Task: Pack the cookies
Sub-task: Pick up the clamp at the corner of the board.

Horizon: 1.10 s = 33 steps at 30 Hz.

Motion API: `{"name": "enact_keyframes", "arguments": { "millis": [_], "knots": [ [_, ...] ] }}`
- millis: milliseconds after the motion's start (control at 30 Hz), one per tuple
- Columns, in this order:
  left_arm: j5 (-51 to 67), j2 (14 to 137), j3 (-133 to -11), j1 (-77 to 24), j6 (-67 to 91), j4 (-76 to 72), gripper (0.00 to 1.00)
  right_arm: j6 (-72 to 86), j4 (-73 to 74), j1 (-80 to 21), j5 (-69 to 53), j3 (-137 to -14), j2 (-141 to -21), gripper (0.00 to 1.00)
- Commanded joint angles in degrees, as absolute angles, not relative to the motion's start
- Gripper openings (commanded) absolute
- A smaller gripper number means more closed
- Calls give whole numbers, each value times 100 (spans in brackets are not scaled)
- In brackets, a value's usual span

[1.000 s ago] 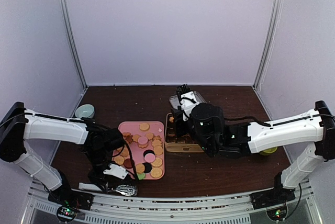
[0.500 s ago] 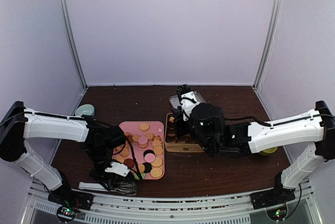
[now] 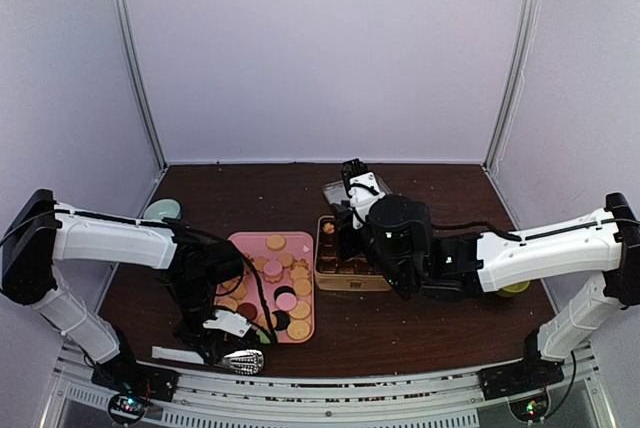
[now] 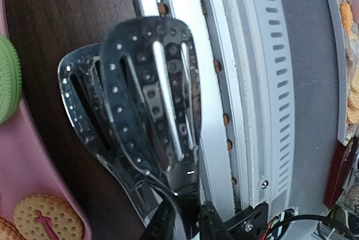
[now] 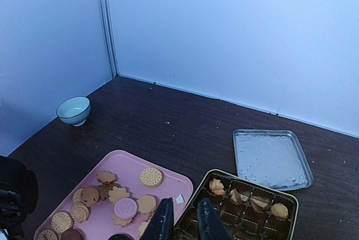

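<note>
Several cookies (image 3: 275, 278), mostly tan with some pink and black, lie on a pink tray (image 3: 240, 240). A few more cookies (image 5: 216, 185) sit in the far row of cups in the gold tin (image 5: 247, 206). My left gripper (image 4: 188, 220) is at the table's front edge (image 3: 215, 333), shut on the neck of a pair of slotted metal tongs (image 4: 151, 83) with two overlapping blades. A green cookie (image 4: 5, 77) and a tan one (image 4: 42, 217) show on the tray beside it. My right gripper (image 5: 184, 220) hovers over the seam between tray and tin, its fingers slightly apart with nothing between them.
The tin's silver lid (image 5: 272, 158) lies behind the tin. A pale green bowl (image 3: 160, 211) stands at the back left. The metal frame rail (image 4: 247, 83) runs along the table's front edge right beside the tongs. A yellow-green object (image 3: 512, 290) peeks from under the right arm.
The left gripper has stayed at the tongs at the front edge and its jaws have narrowed onto the neck. The right gripper's fingers have drawn slightly closer; that arm barely shifted.
</note>
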<state>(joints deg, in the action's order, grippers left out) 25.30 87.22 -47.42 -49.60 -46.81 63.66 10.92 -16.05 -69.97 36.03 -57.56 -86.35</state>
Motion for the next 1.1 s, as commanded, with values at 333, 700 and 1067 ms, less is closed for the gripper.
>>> {"name": "enact_keyframes", "arguments": {
  "millis": [333, 700, 1067],
  "knots": [
    [2908, 8902, -5096, -4983, -4809, 6821, 2, 1162, -1547, -6984, 3735, -5694, -8418, 14],
    [3451, 8368, -6276, -4923, -4836, 7783, 0, 1189, -1643, -6980, 3725, -5698, -8311, 15],
    [6089, 7857, -8990, -3432, -3625, 7498, 0, 1863, -2869, -6681, 996, -5185, -7774, 25]
  ]
}}
